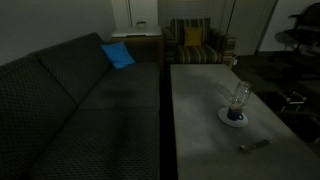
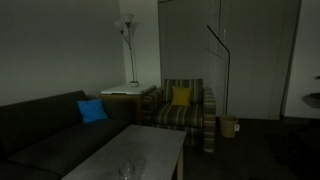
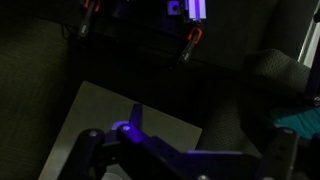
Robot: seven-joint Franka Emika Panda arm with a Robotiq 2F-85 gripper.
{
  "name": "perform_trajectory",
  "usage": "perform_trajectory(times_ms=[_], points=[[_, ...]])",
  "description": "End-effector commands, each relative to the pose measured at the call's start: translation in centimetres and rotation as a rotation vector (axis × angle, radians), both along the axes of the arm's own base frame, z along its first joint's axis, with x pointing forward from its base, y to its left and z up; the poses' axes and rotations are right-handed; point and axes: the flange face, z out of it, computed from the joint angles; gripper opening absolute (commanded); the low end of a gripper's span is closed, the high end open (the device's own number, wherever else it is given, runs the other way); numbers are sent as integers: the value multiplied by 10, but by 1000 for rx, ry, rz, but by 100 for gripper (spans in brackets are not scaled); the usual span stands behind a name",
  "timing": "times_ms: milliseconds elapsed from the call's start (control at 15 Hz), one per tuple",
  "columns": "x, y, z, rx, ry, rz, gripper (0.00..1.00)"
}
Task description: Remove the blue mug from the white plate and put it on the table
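Grey and mottled, the long low bench [image 1: 195,110] carries the small dark blue mug. It stands upright in the middle of the small round white plate [image 1: 224,117]. The step in hand looks like the approach, since nothing is gripped yet. The claw [image 3: 180,158] shows only in the wrist view, as a dark frame along the bottom edge lit by violet light. Its fingers stand wide in this gloom. Ahead of the claw lies one pale corner of the bench, with a pale round edge, most likely the plate, at the bottom of that view, partly hidden by the claw. To do this well, the claw should first bring the mug into the wrist view, then come down over it with fingers spread past its narrow body. It should close low on the wall and lift straight up so the plate does not drag along. A slim grey stick-like object [image 1: 255,145] lies near the plate, so the bare bench away from it is the safer place to set the mug down.
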Motion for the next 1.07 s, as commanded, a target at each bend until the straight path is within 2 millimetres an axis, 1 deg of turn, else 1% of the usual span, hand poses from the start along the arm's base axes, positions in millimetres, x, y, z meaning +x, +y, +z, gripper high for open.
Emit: perform_trajectory(times_ms=[0, 133, 267, 400, 467, 533, 667, 733, 1000], points=[[29, 0, -6, -11, -43, 17, 100], [46, -2, -11, 1, -86, 24, 100], [64, -3, -23, 11, -122, 26, 100], [81, -5, -41, 21, -140, 25, 100], [87, -6, -46, 32, -139, 25, 100], [67, -5, -32, 7, -140, 14, 100], [78, -5, -45, 13, -129, 18, 100], [81, -5, -48, 13, -123, 20, 100], [83, -5, -47, 7, -129, 22, 100]])
